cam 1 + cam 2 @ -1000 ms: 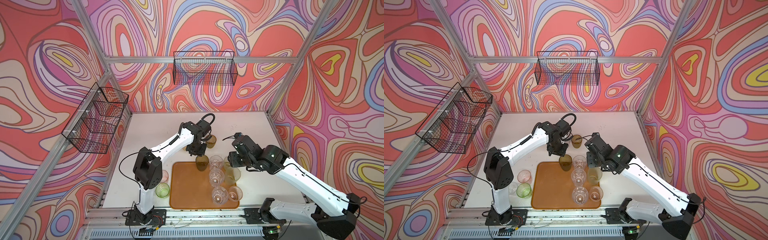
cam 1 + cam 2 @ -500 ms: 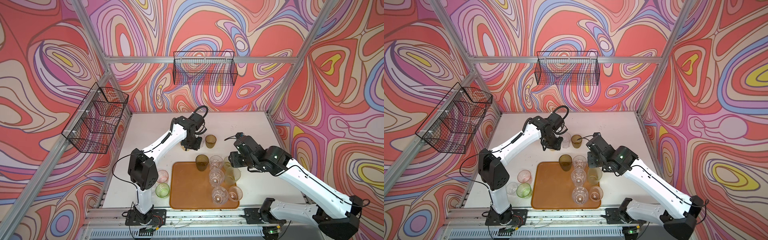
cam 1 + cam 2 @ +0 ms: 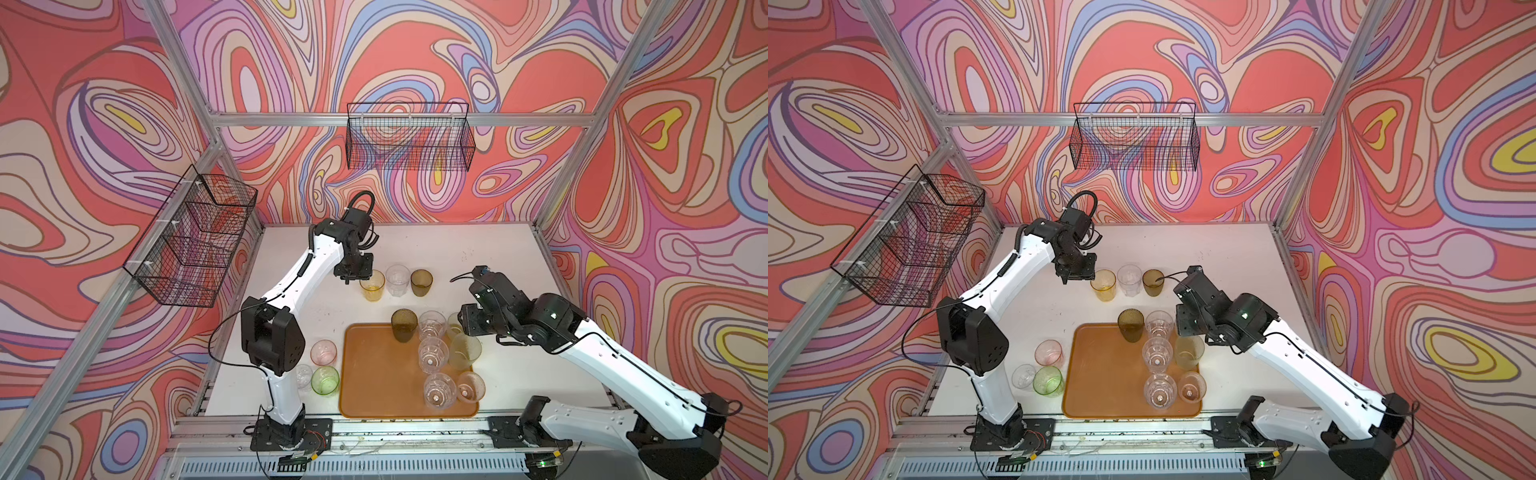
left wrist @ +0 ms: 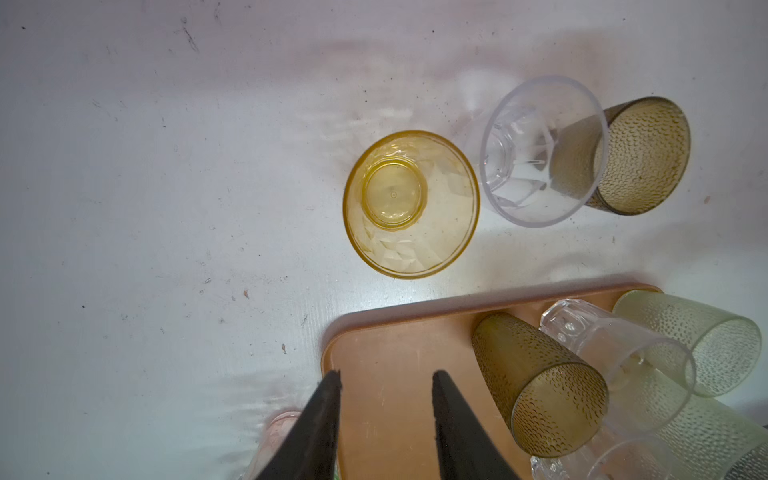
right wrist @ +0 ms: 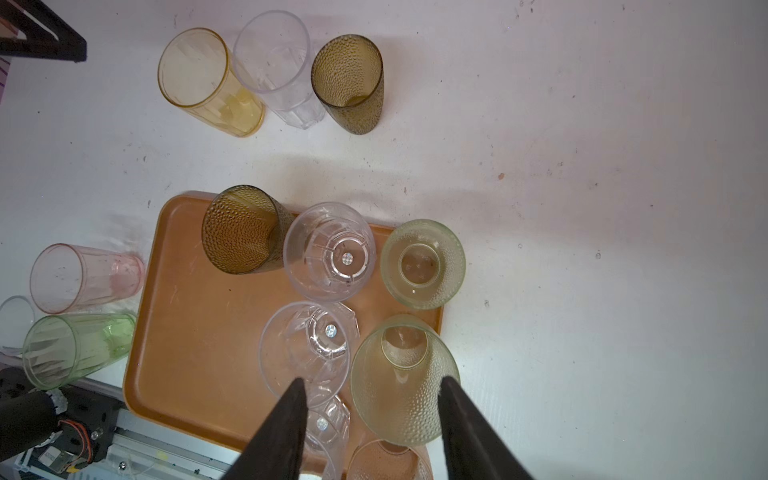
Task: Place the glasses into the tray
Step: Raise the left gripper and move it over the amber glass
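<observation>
The orange-brown tray [image 3: 374,374] lies at the table's front with several glasses standing along its right half, among them a dark olive one [image 3: 403,325] at its far edge. An amber glass [image 3: 372,284], a clear one [image 3: 397,279] and an olive one [image 3: 421,281] stand in a row on the table behind it. My left gripper [image 4: 386,378] hovers open and empty just left of the amber glass [image 4: 411,203]. My right gripper [image 5: 372,382] is open above a frosted green glass [image 5: 399,374] at the tray's right edge, its left finger clear of it.
A pink glass [image 3: 323,352], a small clear one [image 3: 304,376] and a bright green one [image 3: 325,380] stand on the table left of the tray, beside the left arm's base. Black wire baskets hang on the left wall [image 3: 195,237] and back wall [image 3: 409,137].
My left gripper has drawn back from the olive glass on the tray, moving left to beside the amber glass, and its jaws have widened a little. The right arm has barely shifted.
</observation>
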Tool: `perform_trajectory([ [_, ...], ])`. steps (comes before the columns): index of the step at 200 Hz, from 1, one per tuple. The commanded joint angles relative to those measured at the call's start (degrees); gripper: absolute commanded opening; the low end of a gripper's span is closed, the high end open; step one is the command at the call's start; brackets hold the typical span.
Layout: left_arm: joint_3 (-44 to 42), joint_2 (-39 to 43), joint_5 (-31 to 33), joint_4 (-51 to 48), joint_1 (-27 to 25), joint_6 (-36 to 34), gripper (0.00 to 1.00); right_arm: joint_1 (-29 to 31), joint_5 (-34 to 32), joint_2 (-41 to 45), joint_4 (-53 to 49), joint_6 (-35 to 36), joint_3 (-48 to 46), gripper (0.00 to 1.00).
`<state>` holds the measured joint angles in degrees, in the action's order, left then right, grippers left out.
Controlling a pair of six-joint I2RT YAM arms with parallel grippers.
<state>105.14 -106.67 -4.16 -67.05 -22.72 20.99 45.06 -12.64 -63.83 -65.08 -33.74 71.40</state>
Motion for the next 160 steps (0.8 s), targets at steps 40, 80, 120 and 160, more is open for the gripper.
perform_trajectory([
  [40,0.1,-4.8,-0.5,2.2,2.4,-0.3,0.39,-0.1,-0.4,-0.1,0.0,0.4,0.8,0.53],
  [80,0.2,-6.8,-1.6,3.2,3.1,-0.1,0.38,-0.2,-0.2,0.0,0.1,0.2,0.6,0.52],
  [120,0.6,-9.0,-1.4,2.7,3.2,-0.2,0.36,-0.1,-0.1,0.0,0.4,0.2,0.4,0.52],
  [160,1.2,-10.7,-1.4,3.1,3.3,-0.1,0.35,-0.1,0.5,-0.2,0.6,0.2,0.0,0.52],
])
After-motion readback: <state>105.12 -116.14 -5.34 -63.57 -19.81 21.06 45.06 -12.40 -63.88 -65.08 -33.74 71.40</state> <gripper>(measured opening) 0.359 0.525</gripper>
